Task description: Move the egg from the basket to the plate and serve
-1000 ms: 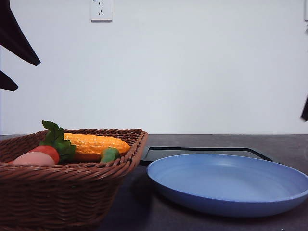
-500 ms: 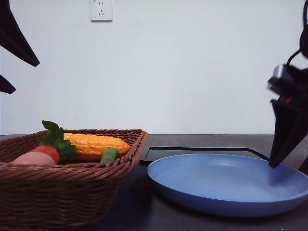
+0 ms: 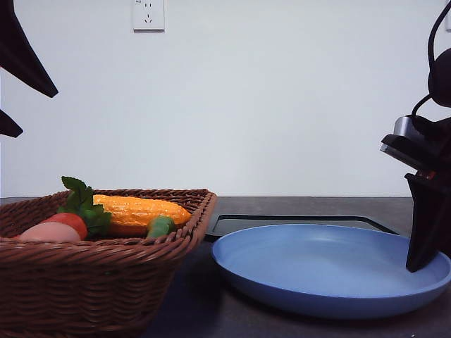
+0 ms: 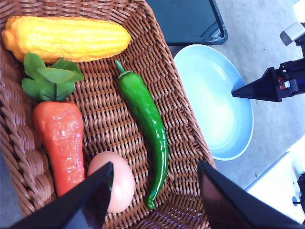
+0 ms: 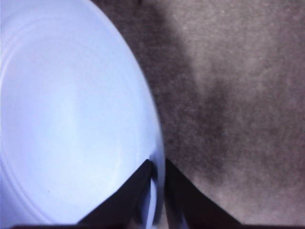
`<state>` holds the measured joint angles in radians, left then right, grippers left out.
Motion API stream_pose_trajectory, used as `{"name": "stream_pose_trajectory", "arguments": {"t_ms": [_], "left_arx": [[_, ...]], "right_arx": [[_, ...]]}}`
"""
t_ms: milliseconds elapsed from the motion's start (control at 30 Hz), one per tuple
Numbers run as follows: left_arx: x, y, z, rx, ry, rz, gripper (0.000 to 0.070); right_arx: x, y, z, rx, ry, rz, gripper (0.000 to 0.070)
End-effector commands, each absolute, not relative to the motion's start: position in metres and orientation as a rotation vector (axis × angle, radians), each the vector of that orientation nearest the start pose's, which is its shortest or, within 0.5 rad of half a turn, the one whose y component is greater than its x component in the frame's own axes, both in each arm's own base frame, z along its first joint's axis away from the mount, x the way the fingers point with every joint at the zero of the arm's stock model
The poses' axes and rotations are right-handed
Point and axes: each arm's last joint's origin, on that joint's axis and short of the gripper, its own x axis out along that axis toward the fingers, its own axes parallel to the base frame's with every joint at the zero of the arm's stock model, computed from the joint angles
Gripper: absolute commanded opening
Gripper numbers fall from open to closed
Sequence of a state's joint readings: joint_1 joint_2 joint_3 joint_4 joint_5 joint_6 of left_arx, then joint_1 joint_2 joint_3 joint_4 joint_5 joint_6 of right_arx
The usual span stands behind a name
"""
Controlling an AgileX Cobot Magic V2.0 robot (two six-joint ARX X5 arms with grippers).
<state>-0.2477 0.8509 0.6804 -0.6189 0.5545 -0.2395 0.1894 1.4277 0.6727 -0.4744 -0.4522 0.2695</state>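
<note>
The pinkish egg [image 4: 125,181] lies in the wicker basket [image 4: 183,143] beside a carrot, and its top peeks over the basket rim [image 3: 91,248] as a pale dome [image 3: 49,232]. High above the basket, my left gripper [image 4: 156,164] hangs open and empty, directly over the egg; its dark fingertips [image 3: 32,74] show at the upper left. The light blue plate [image 3: 317,267] sits on the table to the right of the basket. My right gripper [image 5: 157,164] is shut on the plate's right rim [image 5: 155,143], one finger inside and one outside; it reaches down to that rim [image 3: 417,264].
The basket also holds a carrot [image 4: 59,138] with green leaves, a yellow corn cob [image 4: 66,38] and a green pepper [image 4: 147,124]. A flat black tray [image 3: 296,222] lies behind the plate. Bare grey table [image 5: 238,95] stretches to the plate's right.
My right arm came in from the right and dropped onto the plate's right rim. The plate has slid slightly left. The left gripper has not moved.
</note>
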Motion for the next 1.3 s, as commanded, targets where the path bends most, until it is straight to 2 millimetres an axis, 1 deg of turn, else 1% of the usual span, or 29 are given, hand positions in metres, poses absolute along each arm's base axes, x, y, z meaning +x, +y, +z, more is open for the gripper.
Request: {"name": "stream_pose_trajectory", "arguments": {"t_ms": [0, 33, 100, 167, 300, 400, 567, 700, 833, 1000, 1267], "left_arx": [[0.156, -0.057, 0.258, -0.351, 0.885, -0.672, 0.0369], [0.156, -0.058, 0.259, -0.350, 0.883, -0.677, 0.0395], [0.155, -0.060, 0.259, -0.357, 0.884, -0.684, 0.0473], [0.154, -0.063, 0.259, -0.352, 0.889, -0.700, 0.0514], [0.151, -0.071, 0.258, -0.313, 0.919, -0.707, 0.0504], [0.149, -0.080, 0.257, -0.255, 0.948, -0.686, 0.0476], [0.148, -0.097, 0.256, -0.123, 0.993, -0.609, 0.0474], [0.151, -0.113, 0.254, -0.018, 1.031, -0.558, 0.0474], [0.156, -0.128, 0.244, 0.042, 1.089, -0.517, 0.0474], [0.163, -0.144, 0.226, 0.081, 1.166, -0.498, 0.0473], [0.173, -0.157, 0.203, 0.129, 1.228, -0.476, 0.0473]], "right_arx": [[0.226, 0.057, 0.154, 0.373, 1.320, 0.389, 0.0000], [0.225, 0.057, 0.156, 0.371, 1.320, 0.391, 0.0000], [0.221, 0.056, 0.161, 0.369, 1.312, 0.393, 0.0000], [0.217, 0.055, 0.169, 0.367, 1.293, 0.399, 0.0000], [0.205, 0.051, 0.188, 0.356, 1.240, 0.392, 0.0000], [0.194, 0.046, 0.202, 0.338, 1.189, 0.362, 0.0000], [0.177, 0.038, 0.222, 0.319, 1.096, 0.319, 0.0000], [0.166, 0.032, 0.234, 0.320, 1.025, 0.289, 0.0000], [0.157, 0.028, 0.242, 0.328, 0.976, 0.277, 0.0000], [0.149, 0.024, 0.248, 0.337, 0.936, 0.265, 0.0000], [0.142, 0.022, 0.253, 0.338, 0.908, 0.266, 0.0000]]}}
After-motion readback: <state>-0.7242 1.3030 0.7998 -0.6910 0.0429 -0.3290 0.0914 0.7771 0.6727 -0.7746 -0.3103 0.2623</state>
